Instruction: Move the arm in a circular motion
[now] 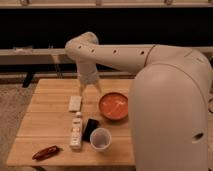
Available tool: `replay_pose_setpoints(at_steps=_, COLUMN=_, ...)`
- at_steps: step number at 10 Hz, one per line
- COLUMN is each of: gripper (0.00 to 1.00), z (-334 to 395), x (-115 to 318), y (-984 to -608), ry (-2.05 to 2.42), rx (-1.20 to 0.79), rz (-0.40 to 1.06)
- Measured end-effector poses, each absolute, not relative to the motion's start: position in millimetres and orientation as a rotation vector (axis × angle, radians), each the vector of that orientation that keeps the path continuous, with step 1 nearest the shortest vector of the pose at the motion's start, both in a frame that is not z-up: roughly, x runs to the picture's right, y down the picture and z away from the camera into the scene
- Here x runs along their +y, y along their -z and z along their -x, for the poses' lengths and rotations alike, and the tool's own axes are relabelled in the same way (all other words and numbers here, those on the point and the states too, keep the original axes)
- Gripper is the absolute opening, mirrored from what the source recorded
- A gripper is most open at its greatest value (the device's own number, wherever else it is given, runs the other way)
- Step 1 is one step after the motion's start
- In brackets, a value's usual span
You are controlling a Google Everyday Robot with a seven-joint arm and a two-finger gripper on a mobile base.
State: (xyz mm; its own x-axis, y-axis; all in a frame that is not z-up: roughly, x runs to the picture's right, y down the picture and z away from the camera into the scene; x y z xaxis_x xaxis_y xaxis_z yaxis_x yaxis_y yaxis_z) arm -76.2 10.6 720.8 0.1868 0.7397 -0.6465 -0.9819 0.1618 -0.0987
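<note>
The arm (150, 65) is a thick cream-white tube with small dark holes. It fills the right side of the camera view and bends at an elbow (82, 46) above the table's back edge. From there the narrower wrist drops to the gripper (90, 90), which hangs well above the wooden table (50, 120), behind and to the left of the orange bowl (113, 106). The gripper looks open, and nothing shows between its fingers.
On the table lie a white flat packet (75, 103), a white bottle on its side (76, 132), a black object (90, 128), a white cup (100, 138) and a red-brown item (46, 152) near the front left corner. A bench (30, 55) runs along behind.
</note>
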Motion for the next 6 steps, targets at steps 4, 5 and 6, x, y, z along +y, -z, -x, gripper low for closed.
replay_pose_setpoints(at_steps=4, gripper=0.65, z=88, x=20, y=-706, ry=-1.304, rx=0.516, rz=0.573)
replay_pose_setpoints(at_steps=5, gripper=0.65, z=88, x=20, y=-705, ry=-1.305, rx=0.517, rz=0.571)
replay_pose_setpoints(at_steps=6, gripper=0.65, z=90, x=21, y=-701, ry=-1.304, rx=0.516, rz=0.571)
